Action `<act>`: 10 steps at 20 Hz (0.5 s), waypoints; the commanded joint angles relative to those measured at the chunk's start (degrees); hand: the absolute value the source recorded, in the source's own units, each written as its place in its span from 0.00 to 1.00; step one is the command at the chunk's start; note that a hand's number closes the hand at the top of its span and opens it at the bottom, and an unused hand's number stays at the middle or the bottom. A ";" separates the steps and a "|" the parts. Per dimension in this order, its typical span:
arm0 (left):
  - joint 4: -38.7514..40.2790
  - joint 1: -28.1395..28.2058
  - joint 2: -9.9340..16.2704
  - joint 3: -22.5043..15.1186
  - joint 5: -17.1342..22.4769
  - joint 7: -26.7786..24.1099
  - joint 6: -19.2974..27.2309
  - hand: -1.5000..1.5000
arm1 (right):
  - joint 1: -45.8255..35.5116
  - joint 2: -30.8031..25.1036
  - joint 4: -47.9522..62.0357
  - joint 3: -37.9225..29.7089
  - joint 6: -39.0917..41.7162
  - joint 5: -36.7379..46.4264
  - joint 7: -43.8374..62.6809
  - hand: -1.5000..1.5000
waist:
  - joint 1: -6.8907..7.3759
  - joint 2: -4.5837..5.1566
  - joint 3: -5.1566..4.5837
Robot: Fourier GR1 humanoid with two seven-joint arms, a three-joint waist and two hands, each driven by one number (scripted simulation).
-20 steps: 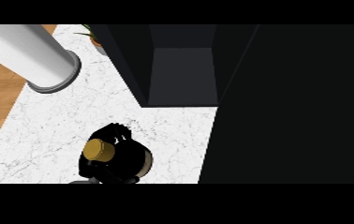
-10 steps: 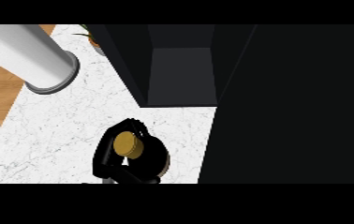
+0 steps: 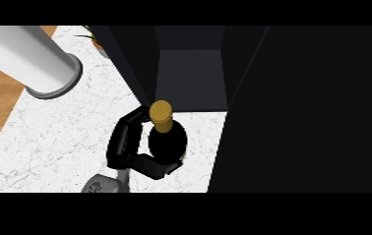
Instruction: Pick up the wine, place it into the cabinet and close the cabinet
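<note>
Wrist and grey forearm enter at the lower edge, and just beyond them the hand (image 3: 131, 148) has its black fingers (image 3: 125, 135) curled round the dark body of the wine (image 3: 167, 139), which is carried upright with its gold-capped neck tilted slightly toward the cabinet. Which hand this is cannot be told for certain; it comes in left of centre, and no other hand shows. The bottle hangs over the marbled worktop (image 3: 65, 131), right at the mouth of the cabinet (image 3: 190, 76). To do this step well, the hand should keep the bottle upright, steer it straight between the dark side walls, and let go only once the base rests on the cabinet floor. Farther off at upper left stands a pale cylinder (image 3: 40, 64).
</note>
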 commanded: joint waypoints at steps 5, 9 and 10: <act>5.23 -7.20 -0.19 -0.30 -2.32 0.42 6.42 1.00 | 2.50 -1.83 -12.41 -1.58 0.13 -0.40 4.89 0.00 | 0.03 0.06 -0.01; 12.08 -11.77 -0.19 1.80 -1.79 -0.75 3.95 1.00 | 5.20 -2.78 -12.21 -1.19 1.23 -1.36 0.28 0.00 | -0.36 0.10 0.03; 15.40 -13.96 0.35 4.64 -1.04 -1.15 1.06 1.00 | 5.00 -2.27 -10.89 -1.54 1.03 -1.77 1.71 0.00 | -0.22 0.20 0.00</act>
